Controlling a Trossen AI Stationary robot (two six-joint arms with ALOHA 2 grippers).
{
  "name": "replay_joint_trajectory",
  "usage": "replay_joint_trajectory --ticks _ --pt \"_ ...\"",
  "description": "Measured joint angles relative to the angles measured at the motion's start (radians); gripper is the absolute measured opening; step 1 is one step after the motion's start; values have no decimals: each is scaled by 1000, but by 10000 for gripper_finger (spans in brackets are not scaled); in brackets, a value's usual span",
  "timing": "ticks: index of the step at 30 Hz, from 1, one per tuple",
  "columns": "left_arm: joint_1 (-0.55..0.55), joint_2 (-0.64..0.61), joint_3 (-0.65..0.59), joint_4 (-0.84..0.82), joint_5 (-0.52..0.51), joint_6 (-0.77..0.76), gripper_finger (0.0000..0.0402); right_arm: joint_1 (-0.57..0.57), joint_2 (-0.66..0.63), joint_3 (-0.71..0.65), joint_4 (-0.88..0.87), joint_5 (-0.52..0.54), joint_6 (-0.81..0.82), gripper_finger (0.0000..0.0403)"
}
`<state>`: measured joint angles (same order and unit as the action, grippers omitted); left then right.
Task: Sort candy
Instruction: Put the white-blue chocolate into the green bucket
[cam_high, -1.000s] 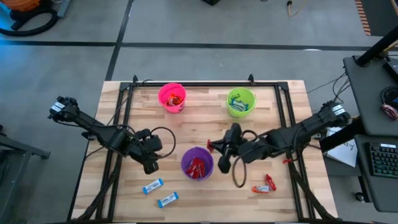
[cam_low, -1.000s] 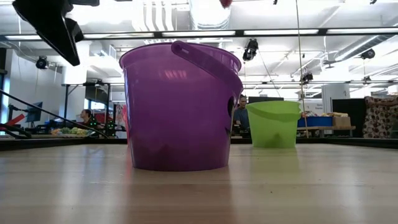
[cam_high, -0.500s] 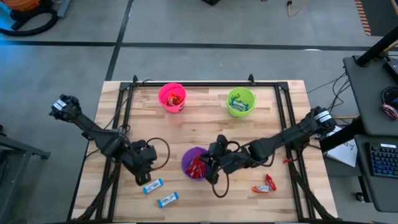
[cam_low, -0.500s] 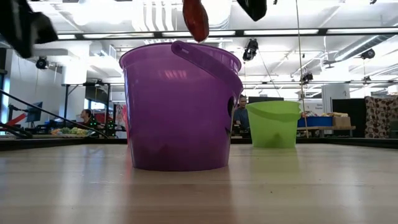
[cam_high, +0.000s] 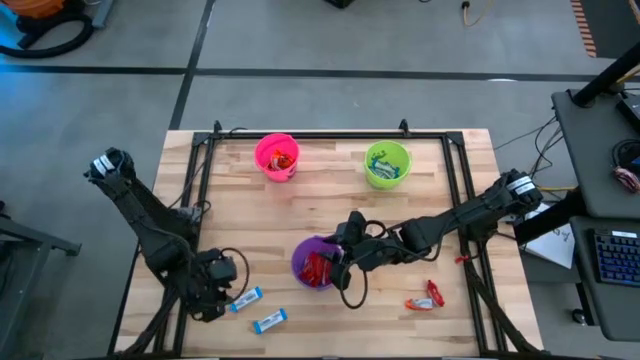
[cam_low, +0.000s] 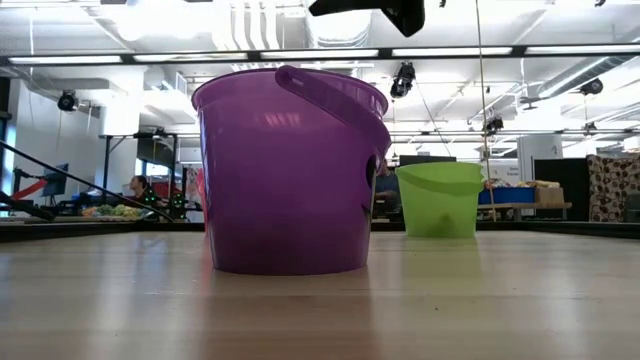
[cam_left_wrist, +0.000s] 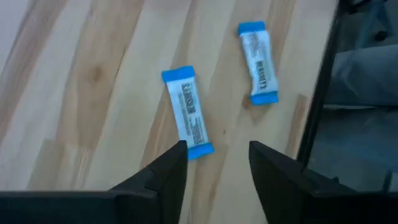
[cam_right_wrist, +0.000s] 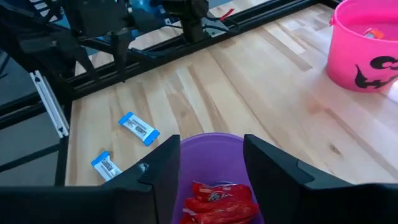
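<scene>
Right now my left gripper (cam_left_wrist: 214, 163) hangs low over the near left part of the table (cam_high: 310, 205), fingers spread with nothing between them, just short of the nearer blue-and-white candy (cam_left_wrist: 188, 120). A second blue-and-white candy (cam_left_wrist: 259, 62) lies close beside it, apart from the first. My right gripper (cam_right_wrist: 208, 165) sits above the purple cup (cam_right_wrist: 214, 148), fingers parted and empty, and a heap of red candies (cam_right_wrist: 219, 202) lies inside that cup. Two more red candies (cam_high: 424, 298) rest on the wood near the right front corner. The pink cup (cam_high: 277, 156) and green cup (cam_high: 387, 163) stand at the far side, each with a few pieces in it.

These bars look light and flat, probably with a crinkly, slick wrapper over a firmer core, so I expect them to skid if I nudge an end. I judge the best hold is across the narrow width at mid-length, fingers straddling the long sides.

From above, the nearer bar's long axis runs diagonally, roughly left-near to right-far, and the second lies almost parallel. My fingers would likely need to line up across that diagonal before closing.
</scene>
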<state>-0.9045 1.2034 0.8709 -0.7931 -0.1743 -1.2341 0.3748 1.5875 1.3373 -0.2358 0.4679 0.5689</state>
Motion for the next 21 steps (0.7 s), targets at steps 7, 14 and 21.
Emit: replay_joint_trajectory --ticks 7,14,21 --pt "-40 126 -6 40 -18 -31 213 -8 -1 0 -5 1 -5 178" --pt "-63 305 -6 179 -37 55 230 -9 -2 0 -22 0 6 178" --pt "-71 413 -6 180 -102 11 223 -9 -2 0 -21 0 7 178"
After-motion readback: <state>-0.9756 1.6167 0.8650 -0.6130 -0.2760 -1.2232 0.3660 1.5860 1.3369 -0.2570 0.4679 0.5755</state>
